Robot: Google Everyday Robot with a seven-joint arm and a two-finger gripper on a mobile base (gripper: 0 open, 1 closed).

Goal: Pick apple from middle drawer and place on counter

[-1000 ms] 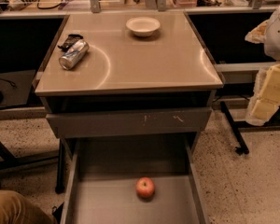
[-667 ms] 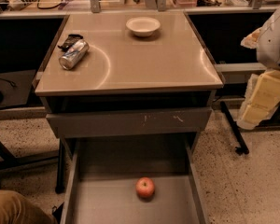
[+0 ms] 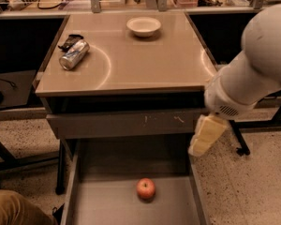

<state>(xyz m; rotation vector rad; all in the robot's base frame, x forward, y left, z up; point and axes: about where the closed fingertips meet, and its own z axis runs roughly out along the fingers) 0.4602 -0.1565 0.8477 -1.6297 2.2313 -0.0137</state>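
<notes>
Gripper [image 3: 205, 137] hangs near glossy tan counter [image 3: 145, 62], apple [image 3: 145, 189] in middle drawer [image 3: 107, 205]

Speckled floor [image 3: 253, 186] is seen below — a cluttered desk [image 3: 79, 4] is ranged behind; the gripper [image 3: 205, 136] is held low at right.

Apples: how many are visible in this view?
1. The apple lies in the middle drawer, on its floor; more could hide beyond the picture's lower edge. The gripper hangs above the drawer's right wall.
</notes>
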